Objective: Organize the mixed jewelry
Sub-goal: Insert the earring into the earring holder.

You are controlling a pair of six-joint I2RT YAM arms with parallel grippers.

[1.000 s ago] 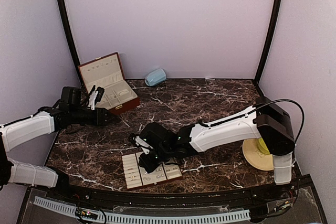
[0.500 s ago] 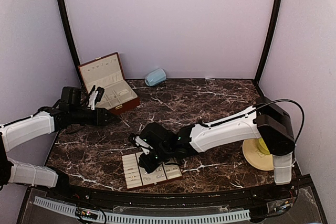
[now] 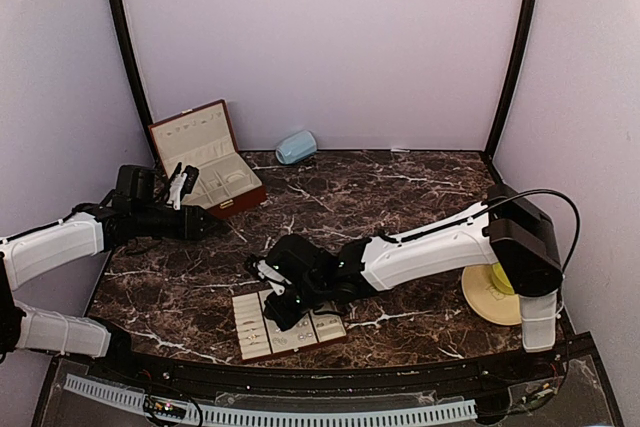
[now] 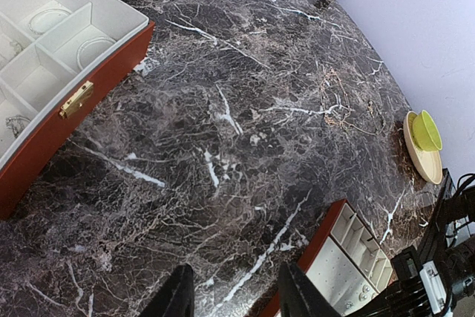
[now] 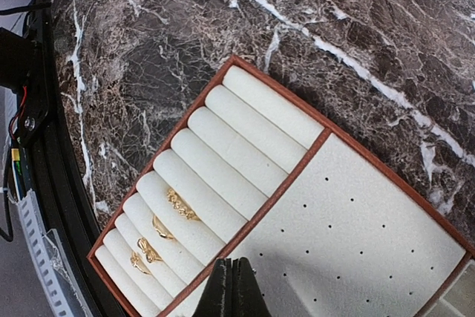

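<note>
Gold rings (image 5: 165, 222) sit in the cream-lined tray's (image 5: 349, 220) rolls, just left of the closed right gripper (image 5: 232, 287); left gripper (image 4: 234, 295), half-open, hovers well apart.

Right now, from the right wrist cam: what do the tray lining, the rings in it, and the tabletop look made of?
Tray lining: cream, matte, suede-like padding in soft rolls; looks like fabric or faux leather.
Rings: gold-coloured shiny metal; whether plated or solid cannot be told.
Tabletop: dark brown, white-veined, marble-look with a slight sheen; real stone or printed laminate is unclear.
</note>
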